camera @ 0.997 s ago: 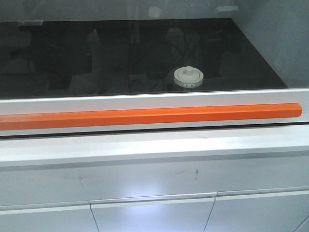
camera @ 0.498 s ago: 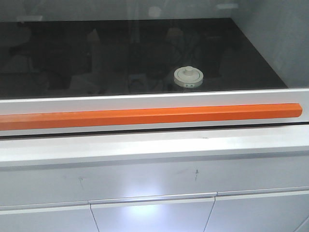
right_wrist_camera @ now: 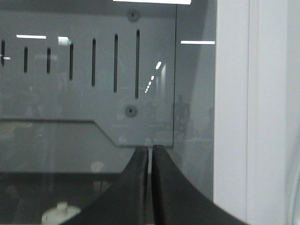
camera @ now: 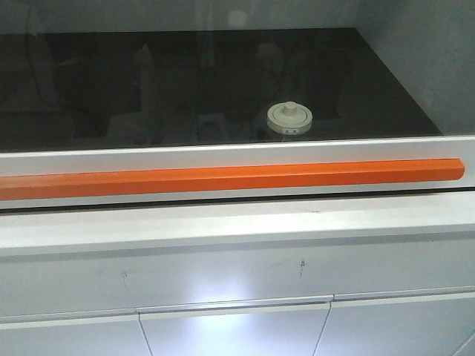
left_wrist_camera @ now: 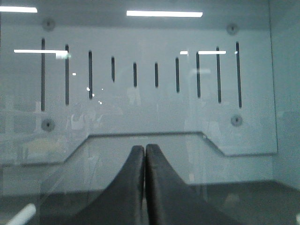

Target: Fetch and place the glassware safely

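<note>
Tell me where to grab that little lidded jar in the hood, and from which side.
Probably the opaque cream body of the jar, jaws either side, coming level from the front. It stands upright and squat, and the knob belongs to a lid that may lift off. The sash above the orange handle looks shut.

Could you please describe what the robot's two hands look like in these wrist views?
The left hand has two matte black fingers, broad at the base and curving inward to narrow rounded tips. The right hand looks the same: plain black, smooth, horn-shaped fingers. No cables, labels or markings show on either, and the arms themselves are out of view.
</note>
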`<state>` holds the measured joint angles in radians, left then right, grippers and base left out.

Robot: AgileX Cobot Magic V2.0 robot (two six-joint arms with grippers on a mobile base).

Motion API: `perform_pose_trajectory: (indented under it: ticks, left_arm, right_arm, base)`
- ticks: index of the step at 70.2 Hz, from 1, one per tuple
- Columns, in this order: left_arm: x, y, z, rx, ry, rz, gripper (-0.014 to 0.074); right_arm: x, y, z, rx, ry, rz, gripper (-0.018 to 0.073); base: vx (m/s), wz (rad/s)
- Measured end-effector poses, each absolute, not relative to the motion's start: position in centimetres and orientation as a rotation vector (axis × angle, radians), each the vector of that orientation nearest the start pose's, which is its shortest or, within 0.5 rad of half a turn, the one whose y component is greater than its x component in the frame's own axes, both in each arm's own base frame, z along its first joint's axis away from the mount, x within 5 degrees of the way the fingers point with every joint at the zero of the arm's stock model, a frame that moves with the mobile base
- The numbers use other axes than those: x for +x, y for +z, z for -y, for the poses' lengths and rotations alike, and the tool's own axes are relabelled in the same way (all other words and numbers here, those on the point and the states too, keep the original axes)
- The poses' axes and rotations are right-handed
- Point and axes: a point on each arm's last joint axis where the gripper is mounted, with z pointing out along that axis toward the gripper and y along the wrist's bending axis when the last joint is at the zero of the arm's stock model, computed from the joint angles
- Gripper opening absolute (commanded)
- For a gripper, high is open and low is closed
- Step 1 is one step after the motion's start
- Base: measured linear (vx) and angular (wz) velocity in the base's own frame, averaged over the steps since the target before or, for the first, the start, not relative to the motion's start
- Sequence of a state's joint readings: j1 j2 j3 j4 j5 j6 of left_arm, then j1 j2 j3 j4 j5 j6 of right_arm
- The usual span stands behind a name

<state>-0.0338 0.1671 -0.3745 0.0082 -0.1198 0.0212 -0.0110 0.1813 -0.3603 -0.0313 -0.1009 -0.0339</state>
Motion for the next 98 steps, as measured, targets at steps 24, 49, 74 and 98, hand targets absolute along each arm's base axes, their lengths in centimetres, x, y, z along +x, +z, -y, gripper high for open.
perform_pose_trajectory:
  ticks: [24,49,74,98]
  left_arm:
    - [10.7,42.2,0.4,0.039,-0.004,-1.216,-0.0007]
    - [15.3,39.5,0.5,0.046,-0.004,-1.454,-0.0007]
    - [14.9,36.9,0.5,0.05,-0.003,-1.592,-0.0007]
    - [14.5,28.7,0.5,0.053,-0.004,-1.688,-0.0007]
  right_arm:
    - [10.5,42.2,0.1,-0.024,-0.048,-1.228,-0.0001]
    - [17.7,37.8,0.2,-0.031,-0.049,-1.587,-0.0001]
    - [17.1,34.9,-0.9,-0.047,0.036,-1.611,-0.0001]
    - [15.3,26.6,-2.1,-0.121,0.103,-1.673,-0.0001]
  base:
    - [0.0,0.0]
    - [0.0,0.0]
    - [0.0,0.0]
    - [0.0,0.0]
